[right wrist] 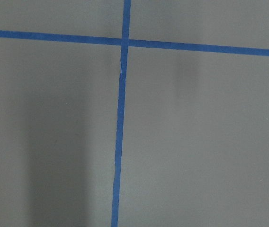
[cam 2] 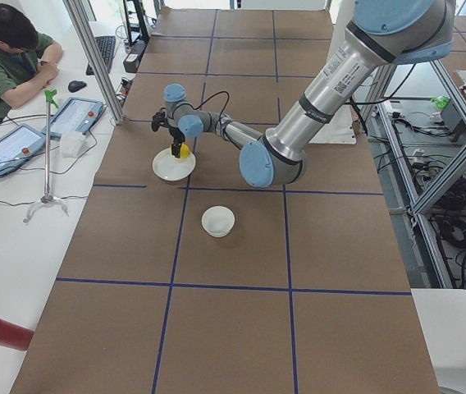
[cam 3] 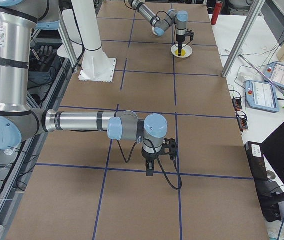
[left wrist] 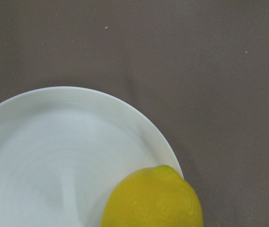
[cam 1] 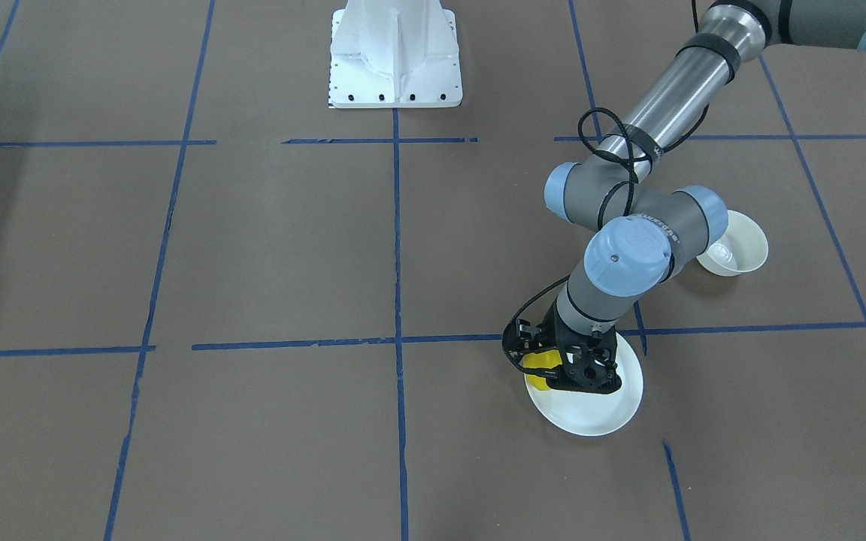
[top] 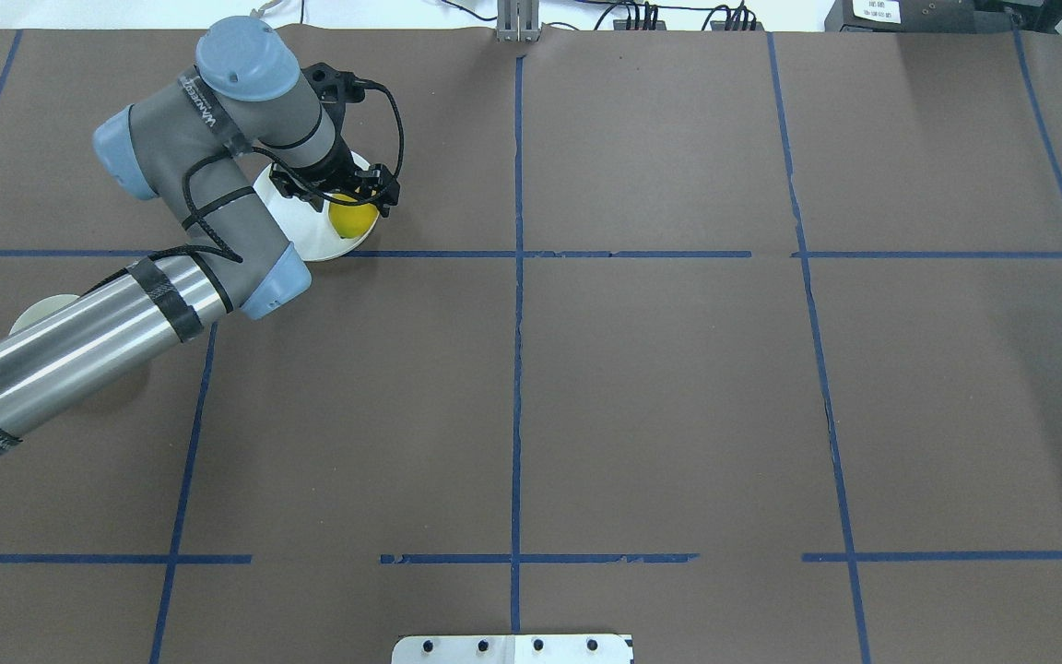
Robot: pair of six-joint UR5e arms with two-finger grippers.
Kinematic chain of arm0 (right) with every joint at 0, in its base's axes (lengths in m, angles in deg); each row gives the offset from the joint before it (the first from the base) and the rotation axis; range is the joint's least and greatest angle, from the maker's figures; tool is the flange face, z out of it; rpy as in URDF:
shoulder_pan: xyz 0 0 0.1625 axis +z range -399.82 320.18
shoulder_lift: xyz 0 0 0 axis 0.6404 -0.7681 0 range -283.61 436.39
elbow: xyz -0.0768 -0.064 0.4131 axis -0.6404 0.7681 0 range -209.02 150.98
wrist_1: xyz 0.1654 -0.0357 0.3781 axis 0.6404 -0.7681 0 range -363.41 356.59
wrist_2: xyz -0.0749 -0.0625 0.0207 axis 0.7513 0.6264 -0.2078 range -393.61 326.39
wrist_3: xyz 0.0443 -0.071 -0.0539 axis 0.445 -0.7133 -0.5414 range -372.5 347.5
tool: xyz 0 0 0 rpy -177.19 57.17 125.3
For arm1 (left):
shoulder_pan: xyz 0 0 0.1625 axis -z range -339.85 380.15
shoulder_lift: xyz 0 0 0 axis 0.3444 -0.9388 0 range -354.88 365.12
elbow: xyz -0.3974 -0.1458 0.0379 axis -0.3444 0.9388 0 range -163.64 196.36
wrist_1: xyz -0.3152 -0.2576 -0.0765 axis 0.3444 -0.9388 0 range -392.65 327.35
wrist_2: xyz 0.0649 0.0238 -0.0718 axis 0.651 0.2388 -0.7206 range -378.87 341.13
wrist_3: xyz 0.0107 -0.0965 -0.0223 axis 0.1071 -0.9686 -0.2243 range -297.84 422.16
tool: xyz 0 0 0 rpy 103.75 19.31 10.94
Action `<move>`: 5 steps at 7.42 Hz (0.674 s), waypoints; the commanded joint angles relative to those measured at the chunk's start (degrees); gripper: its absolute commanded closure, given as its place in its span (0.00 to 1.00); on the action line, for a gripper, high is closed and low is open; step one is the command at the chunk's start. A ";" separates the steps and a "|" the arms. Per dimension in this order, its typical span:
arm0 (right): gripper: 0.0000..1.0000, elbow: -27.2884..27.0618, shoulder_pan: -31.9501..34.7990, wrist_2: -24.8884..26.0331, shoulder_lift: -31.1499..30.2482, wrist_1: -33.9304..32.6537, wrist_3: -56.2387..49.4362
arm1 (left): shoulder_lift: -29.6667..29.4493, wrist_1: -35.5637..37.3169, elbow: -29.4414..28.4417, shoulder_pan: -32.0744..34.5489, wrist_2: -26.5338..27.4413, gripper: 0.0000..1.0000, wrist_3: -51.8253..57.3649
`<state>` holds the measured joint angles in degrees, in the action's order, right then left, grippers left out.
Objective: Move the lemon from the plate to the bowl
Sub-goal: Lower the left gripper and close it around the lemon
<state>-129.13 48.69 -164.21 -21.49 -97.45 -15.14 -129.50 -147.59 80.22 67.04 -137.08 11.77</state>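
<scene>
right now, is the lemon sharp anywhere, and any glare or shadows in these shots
Left wrist view: the lemon is in focus but cropped by the bottom edge, the plate evenly lit, no glare. Overhead view: bright streaks on the left arm's steel forearm. Right wrist view: soft shadow bands on the table.

From across the table, the left gripper covers most of the lemon, and its jaws stand open. The left arm hides part of the bowl; from overhead only a sliver of its rim shows. The left wrist view cuts the lemon and the plate off at its bottom edge. The right gripper is large and clear in the right view.
</scene>
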 commanded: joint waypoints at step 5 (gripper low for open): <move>0.00 0.00 0.00 0.00 -0.03 0.00 0.00 | 0.50 8.00 4.24 4.15 -3.25 0.72 -0.33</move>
<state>-129.13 48.69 -164.21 -21.52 -97.45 -15.14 -129.29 -144.91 82.29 68.93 -139.12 11.76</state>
